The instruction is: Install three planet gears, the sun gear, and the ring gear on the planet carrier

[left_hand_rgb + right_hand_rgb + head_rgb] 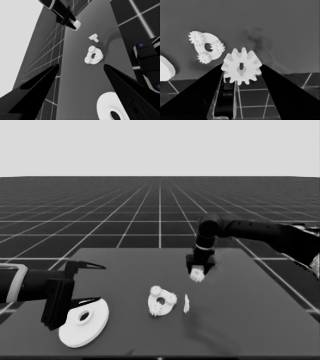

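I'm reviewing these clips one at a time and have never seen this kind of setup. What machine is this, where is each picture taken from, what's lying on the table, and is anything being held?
It is a simulated robot with two arms at a dark table. The head view looks down across the table; the other two come from cameras on the wrists, so the black wedges there are that arm's own fingers.

The right gripper is over the far side of the table, shut on a small toothed gear, seen large in its wrist view.

The left gripper waits open at the table's left end, above the larger round part, which it does not hold.

Mid-table lies the smaller round part with three gears on it around its hole. Beside it lies a thin white piece.
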